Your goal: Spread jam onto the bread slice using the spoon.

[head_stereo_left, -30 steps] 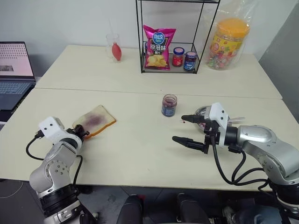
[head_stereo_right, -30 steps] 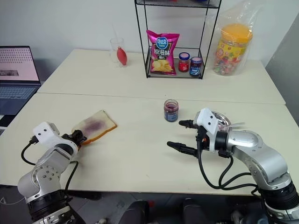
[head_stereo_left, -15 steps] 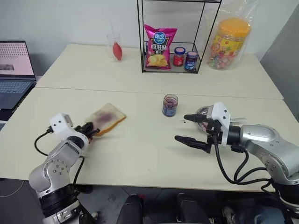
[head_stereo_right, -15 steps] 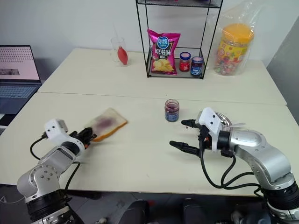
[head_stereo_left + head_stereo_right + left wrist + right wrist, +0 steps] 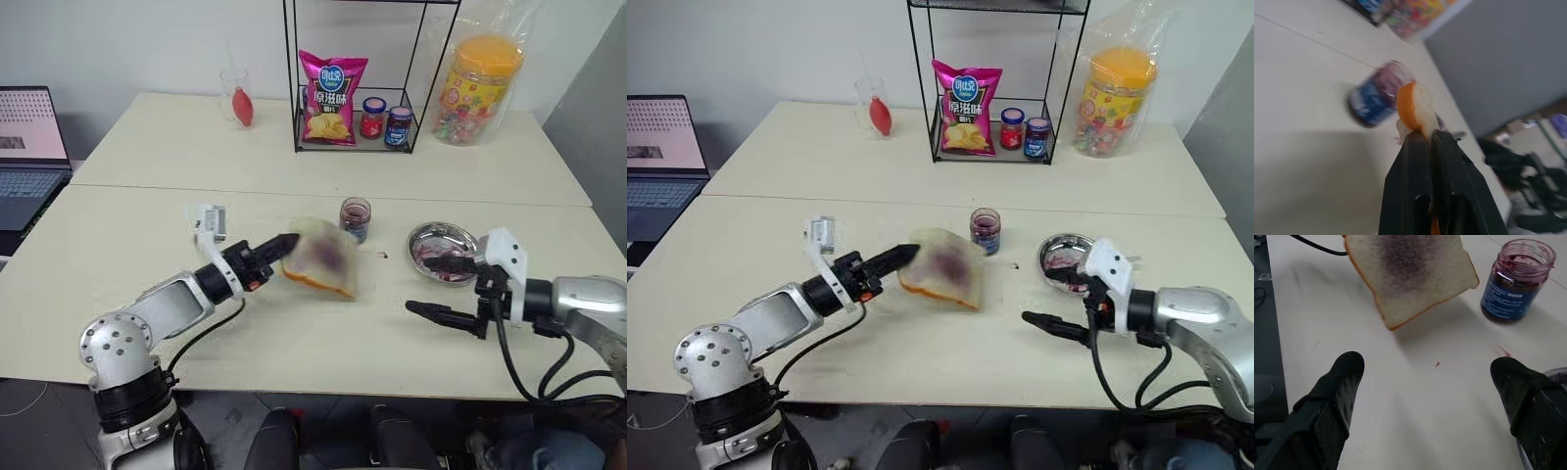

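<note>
Bread slice (image 5: pixel 320 258) held off the table by one crust edge, just in front of the open jam jar (image 5: pixel 355 218), purple smear facing up, slice tilted. Left gripper (image 5: pixel 279 247) clenched on that edge, pointing level toward the jar; slice extending beyond the fingertips toward the right gripper (image 5: pixel 438 286). Right gripper released, jaws spread wide, empty, on the far side of the jar from the left arm, beside the metal dish (image 5: pixel 441 250). Spoon not identifiable, possibly in the dish. Right arm nearer the dish; probable next need: fetching the spoon.
</note>
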Robot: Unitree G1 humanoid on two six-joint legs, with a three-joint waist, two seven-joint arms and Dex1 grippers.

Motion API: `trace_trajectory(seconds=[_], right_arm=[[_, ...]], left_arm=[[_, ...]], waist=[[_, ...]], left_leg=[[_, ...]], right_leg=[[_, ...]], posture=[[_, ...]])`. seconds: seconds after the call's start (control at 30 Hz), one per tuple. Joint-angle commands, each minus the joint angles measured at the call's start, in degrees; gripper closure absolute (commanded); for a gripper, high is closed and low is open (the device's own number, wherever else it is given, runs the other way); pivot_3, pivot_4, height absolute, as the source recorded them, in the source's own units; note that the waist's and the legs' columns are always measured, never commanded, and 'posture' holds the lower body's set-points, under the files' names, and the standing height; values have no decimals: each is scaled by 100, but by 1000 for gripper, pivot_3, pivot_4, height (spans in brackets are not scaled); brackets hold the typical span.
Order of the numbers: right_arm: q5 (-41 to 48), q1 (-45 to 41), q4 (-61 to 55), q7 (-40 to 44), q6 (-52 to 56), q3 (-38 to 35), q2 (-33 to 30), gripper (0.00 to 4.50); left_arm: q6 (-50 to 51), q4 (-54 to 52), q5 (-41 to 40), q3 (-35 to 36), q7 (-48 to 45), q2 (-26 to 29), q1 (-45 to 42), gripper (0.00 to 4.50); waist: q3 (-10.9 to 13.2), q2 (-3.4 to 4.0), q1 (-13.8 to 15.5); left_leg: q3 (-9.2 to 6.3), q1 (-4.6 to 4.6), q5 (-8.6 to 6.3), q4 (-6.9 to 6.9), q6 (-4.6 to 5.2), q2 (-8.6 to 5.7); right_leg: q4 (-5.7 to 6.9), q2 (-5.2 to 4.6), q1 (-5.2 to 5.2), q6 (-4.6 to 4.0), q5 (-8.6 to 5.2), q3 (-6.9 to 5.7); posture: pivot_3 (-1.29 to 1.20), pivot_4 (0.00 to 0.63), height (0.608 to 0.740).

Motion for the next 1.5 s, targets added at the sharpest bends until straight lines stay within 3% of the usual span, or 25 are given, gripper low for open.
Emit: trace_trajectory(seconds=[0.03,0.2,0.4,0.93,1.2,1.4,1.5], right_arm=[[121,116,-287,34,-41,-238,-77,0],[169,176,-403,-43,-22,-258,-77,0],[280,226,-535,12,-4,-267,-86,0],[299,229,-508,44,-72,-183,-130,0],[139,433,-299,195,-421,-291,-119,0],[-156,623,-63,364,-1129,-392,-2,0],[-615,783,17,380,-1935,-349,171,0]], left_arm=[[-169,-144,-41,-427,-38,-25,106,4473],[-1011,-127,1566,-1511,-645,437,598,4473],[-2042,254,2625,-1743,-907,448,947,4473],[-2327,217,3172,-1695,-778,290,1095,4473],[-2383,-169,3601,-1803,-563,352,1267,2831],[-2627,-632,4309,-2058,-581,785,1471,1668],[-3677,-808,4700,-1400,-1227,1412,1792,1668]], waist=[[0,0,-17],[0,1,-21],[2,3,15],[2,3,9],[2,3,7],[3,5,0],[8,-3,-13]], left_leg=[[1,1,0,0,0,0],[5,6,0,1,0,0],[6,0,0,-6,0,0],[7,-2,-1,-7,0,0],[7,-2,-1,-8,0,1],[7,1,-1,-11,0,3],[8,-2,-2,-16,-2,6]], right_leg=[[1,1,-1,0,0,1],[6,3,-1,-1,0,8],[-7,0,-2,-10,-5,7],[-11,-1,-4,-7,-4,5],[-12,-1,-3,-7,-4,6],[-11,1,-4,-9,-5,5],[-13,1,-9,-11,-7,5]], posture=[[0,150,740],[0,150,740],[0,150,740],[0,150,740],[0,150,740],[0,150,740],[0,150,740]])
